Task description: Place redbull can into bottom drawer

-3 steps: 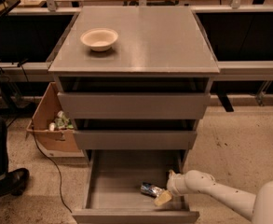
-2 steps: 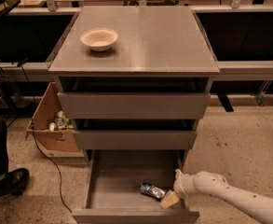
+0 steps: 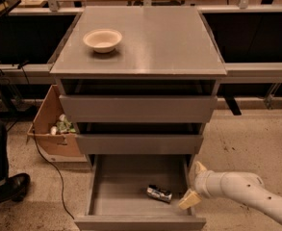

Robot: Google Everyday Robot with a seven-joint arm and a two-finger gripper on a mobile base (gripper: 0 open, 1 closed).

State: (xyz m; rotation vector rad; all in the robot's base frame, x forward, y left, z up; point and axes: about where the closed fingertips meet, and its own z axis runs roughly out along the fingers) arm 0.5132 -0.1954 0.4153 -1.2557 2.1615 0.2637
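shoe (image 3: 9, 188): way off to the left of my gripper, someone's foot and dark trouser leg at the edge of the shot. The rest of the person is cut off.

cardboard box (image 3: 54, 131): left of and above my gripper, on the floor beside the cabinet. There's some greenish and white stuff in it, but I can't make out what.

bowl (image 3: 102, 39): far up and left of the gripper, on the cabinet (image 3: 155, 47) top. Not part of my job, so it's just parked up there out of the way.

upper drawers (image 3: 138, 109): both above and left of the gripper, each open only a crack. What's inside is in shadow, so no idea.

bottom drawer (image 3: 121, 189): pulled well out, which is why I can get into it from the side. Its right wall is right by my gripper, and its front lip runs out of the bottom of the shot.

redbull can (image 3: 159, 193): lying on its side on the drawer floor, near the front right, just left of my gripper and not touching it. Looks to me like the drop is done.

gripper (image 3: 191, 186): low at the drawer's right edge, fingers (image 3: 189, 200) spread apart with nothing between them.

arm (image 3: 237, 189): runs off to the lower right, cut off by the frame.
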